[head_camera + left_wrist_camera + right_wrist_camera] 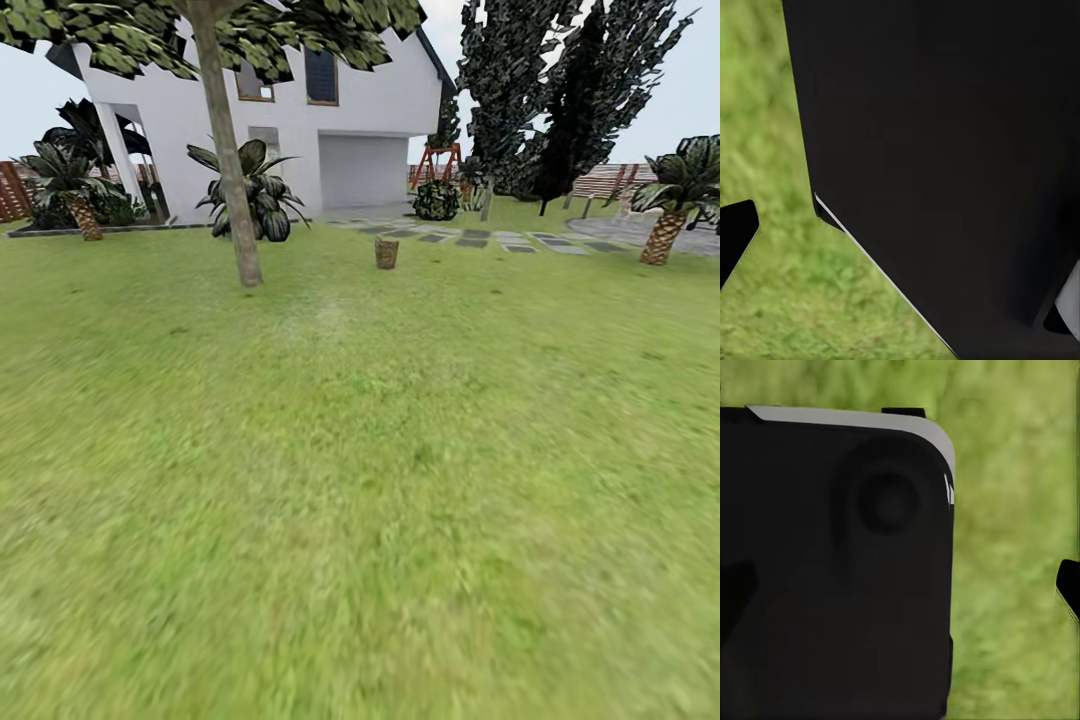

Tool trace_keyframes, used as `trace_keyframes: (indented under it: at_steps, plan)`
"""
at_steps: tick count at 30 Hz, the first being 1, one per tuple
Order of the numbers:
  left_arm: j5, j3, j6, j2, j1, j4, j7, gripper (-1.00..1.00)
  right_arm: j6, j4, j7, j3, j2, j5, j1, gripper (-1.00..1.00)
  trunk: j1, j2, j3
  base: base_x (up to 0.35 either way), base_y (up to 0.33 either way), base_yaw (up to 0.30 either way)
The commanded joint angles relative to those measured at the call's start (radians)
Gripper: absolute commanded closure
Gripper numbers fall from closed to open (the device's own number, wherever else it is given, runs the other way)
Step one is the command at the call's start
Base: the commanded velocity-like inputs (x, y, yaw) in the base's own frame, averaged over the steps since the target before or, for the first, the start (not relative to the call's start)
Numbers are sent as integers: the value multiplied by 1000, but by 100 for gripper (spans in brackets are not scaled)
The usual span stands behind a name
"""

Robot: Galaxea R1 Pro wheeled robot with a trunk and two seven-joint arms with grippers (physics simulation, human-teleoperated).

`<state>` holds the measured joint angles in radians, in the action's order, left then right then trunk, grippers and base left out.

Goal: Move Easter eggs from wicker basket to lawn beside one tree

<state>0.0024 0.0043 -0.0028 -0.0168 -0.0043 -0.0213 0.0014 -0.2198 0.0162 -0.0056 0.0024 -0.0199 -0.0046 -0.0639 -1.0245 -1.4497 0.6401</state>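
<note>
Both wrist cameras look down past black robot bodywork onto grass. In the left wrist view a dark fingertip point(735, 232) pokes in at one edge beside a large black panel point(945, 165); in the right wrist view a rounded black housing point(832, 570) sits beside another dark tip point(1069, 589). Whether either gripper is open or closed, I cannot tell.

From the head view, the lawn point(360, 520) spreads wide and bare from 6 o'clock up to the middle. At 12 o'clock, far off, the wicker basket point(386, 252) stands upright on the grass, its contents too small to make out. The tree point(228, 170) rises at 11 o'clock, well apart from it. Beyond lie stepping stones point(470, 238), a white house point(300, 130) and, at 2 o'clock, a palm point(668, 210).
</note>
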Motion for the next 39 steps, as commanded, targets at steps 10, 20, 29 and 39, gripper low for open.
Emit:
trace_keyframes:
  at_steps: [10, 20, 29, 39]
  plan:
    - [1, 0, 0, 0, 0, 0, 0, -100, -4, 4, 1, -4, 5, -3, -1, -100, -1, 0, 1, 340, 0, 0]
    - [1, 0, 0, 0, 0, 0, 0, -100, -4, 1, -1, -2, -2, 1, -1, -100, -1, 0, 1, 340, 0, 0]
    - [1, 0, 0, 0, 0, 0, 0, -100, -4, -1, -1, -1, 3, -1, -1, -100, -1, 0, 1, 340, 0, 0]
    - [-1, 2, 0, 0, 0, 0, 0, -100, -4, -1, -1, -1, 2, 0, -1, -100, -1, 0, 1, 340, 0, 0]
